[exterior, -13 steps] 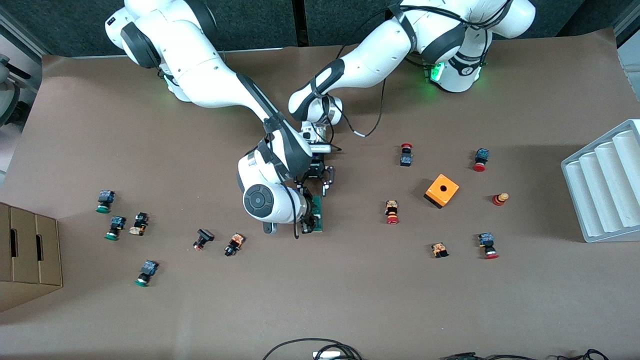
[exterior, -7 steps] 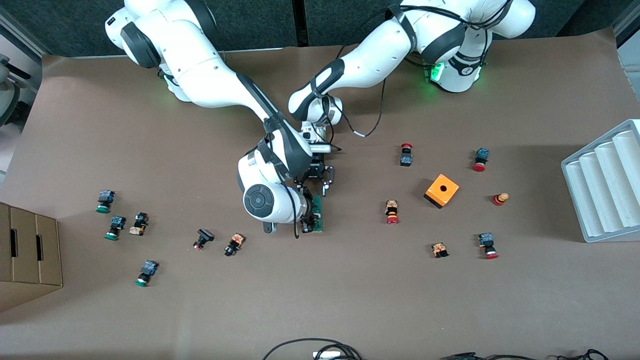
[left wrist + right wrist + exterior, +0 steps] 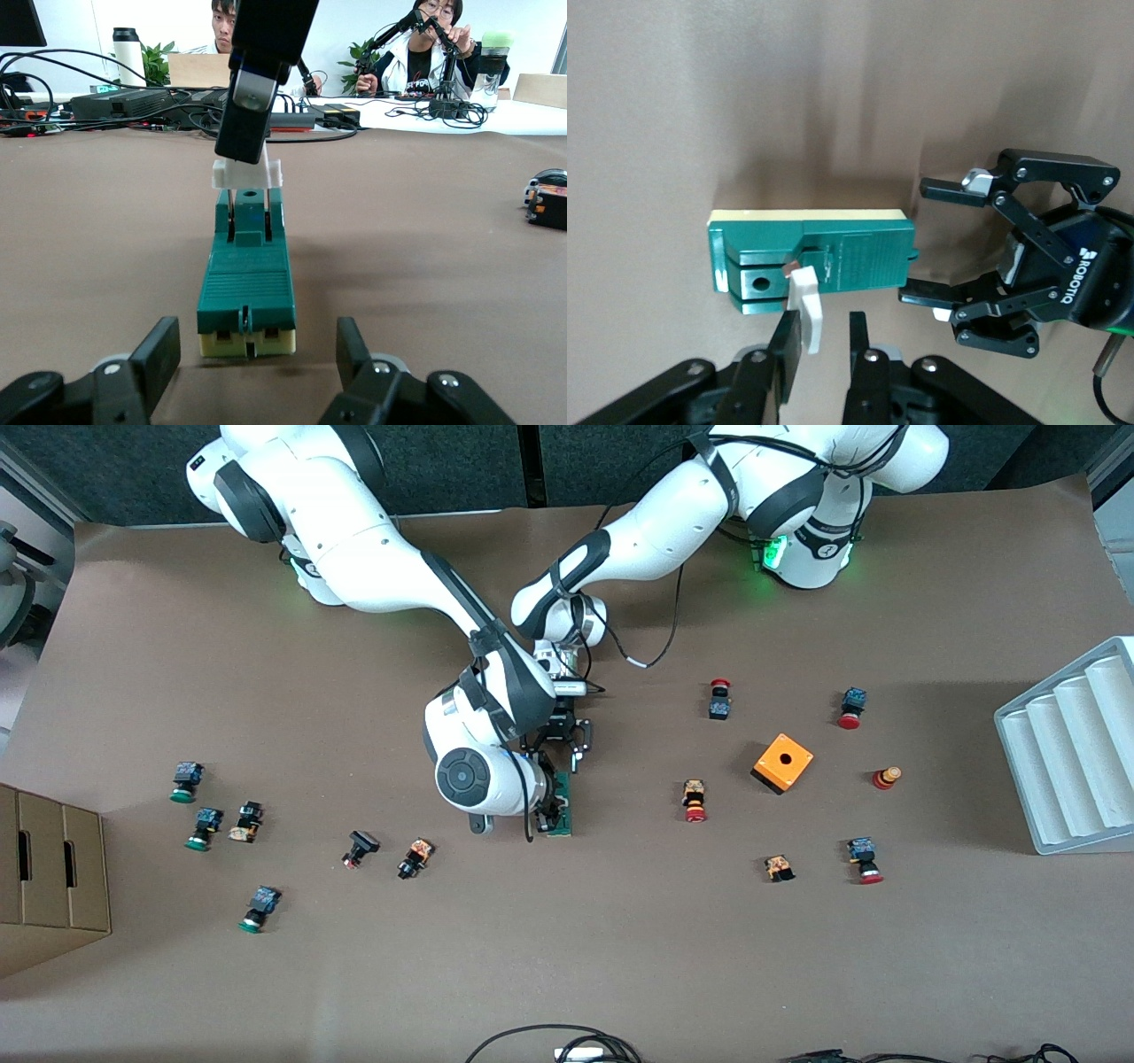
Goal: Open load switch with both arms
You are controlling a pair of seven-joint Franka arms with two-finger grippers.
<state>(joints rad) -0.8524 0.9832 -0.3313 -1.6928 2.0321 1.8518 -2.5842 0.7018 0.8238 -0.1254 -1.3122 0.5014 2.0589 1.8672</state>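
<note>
Two arms meet at the load switch (image 3: 564, 804) lying on the table (image 3: 620, 957). Right gripper (image 3: 824, 332), part open, has one finger against its white lever (image 3: 806, 305); left gripper (image 3: 257, 354), fingers spread, sits just beside its end.

You're looking at two glossy white jointed arms (image 3: 372, 558) with black joint bands, green lights at their bases, thin black cables, and black linkage grippers, the left gripper (image 3: 957, 252) lettered ROBOTIQ.

switch (image 3: 564, 806) mid-table | cube (image 3: 783, 763) toward left-arm end | tray (image 3: 1067, 747) probably at edge
</note>
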